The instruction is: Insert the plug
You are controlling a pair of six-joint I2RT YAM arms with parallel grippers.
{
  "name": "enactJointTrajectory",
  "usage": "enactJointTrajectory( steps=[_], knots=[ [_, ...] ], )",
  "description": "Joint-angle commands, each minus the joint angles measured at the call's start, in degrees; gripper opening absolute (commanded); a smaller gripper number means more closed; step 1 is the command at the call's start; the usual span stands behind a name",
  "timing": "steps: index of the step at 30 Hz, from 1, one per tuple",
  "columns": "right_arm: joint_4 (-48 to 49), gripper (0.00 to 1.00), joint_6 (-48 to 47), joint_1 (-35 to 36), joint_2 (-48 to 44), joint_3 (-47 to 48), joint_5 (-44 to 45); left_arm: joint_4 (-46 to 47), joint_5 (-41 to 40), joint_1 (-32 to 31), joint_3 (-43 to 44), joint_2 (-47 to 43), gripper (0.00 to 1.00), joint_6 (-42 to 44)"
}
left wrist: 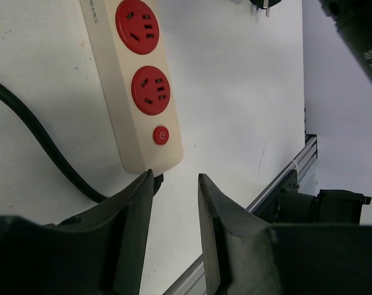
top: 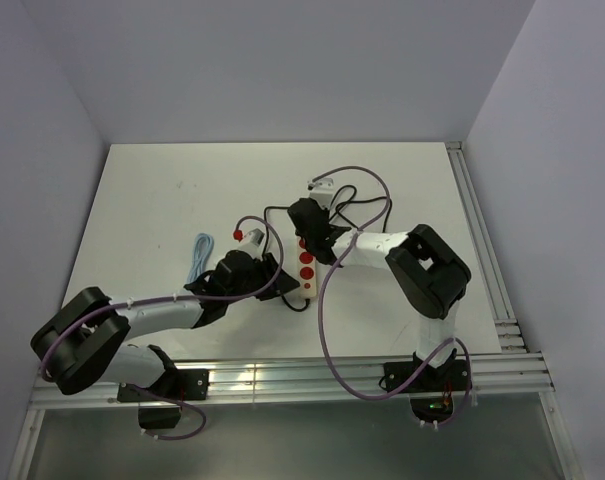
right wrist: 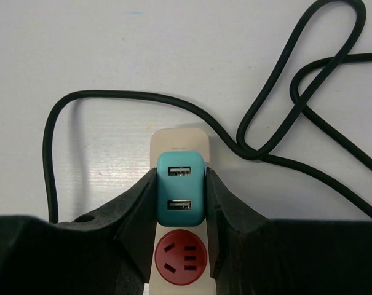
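A cream power strip [top: 306,270] with red sockets lies mid-table. In the right wrist view my right gripper [right wrist: 180,173] is shut on a teal two-port USB plug [right wrist: 180,190]. The plug sits on the end socket of the strip [right wrist: 178,139], with a free red socket [right wrist: 179,258] just below it. In the top view the right gripper [top: 311,232] hides the plug. My left gripper [left wrist: 174,178] is open and empty at the strip's switch end [left wrist: 112,92], its left fingertip [left wrist: 146,179] at the strip's corner. In the top view the left gripper [top: 275,276] sits left of the strip.
The strip's black cable [right wrist: 278,117] loops behind it and past the left gripper [left wrist: 32,132]. A coiled pale blue cable [top: 200,255] lies at left. A white camera sits on my right arm. Aluminium rails run along the right [top: 482,250] and front [top: 332,375].
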Motion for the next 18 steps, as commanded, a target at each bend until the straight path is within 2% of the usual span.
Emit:
enactJointTrajectory(
  steps=[1,6,12,15,18],
  knots=[
    [-16.2,0.0,7.1,2.1,16.5,-8.9,-15.4,-1.0,-0.2,0.2,0.5,-3.0,0.4,0.1],
    [-15.2,0.0,7.6,2.6,15.7,-10.0,-14.4,-3.1,-1.3,0.2,-0.3,-7.3,0.44,0.1],
    [-16.1,0.0,6.8,2.4,8.4,-7.6,-12.3,-8.0,-3.3,0.2,0.9,-12.4,0.48,0.9],
    [-17.4,0.15,5.8,2.4,5.4,-5.4,-11.6,-11.0,-4.6,0.2,1.3,-15.5,0.5,1.3],
    [-18.8,0.34,4.7,2.4,2.3,-3.1,-10.0,-14.0,-5.9,0.2,1.5,-18.8,0.53,1.8]
  ],
)
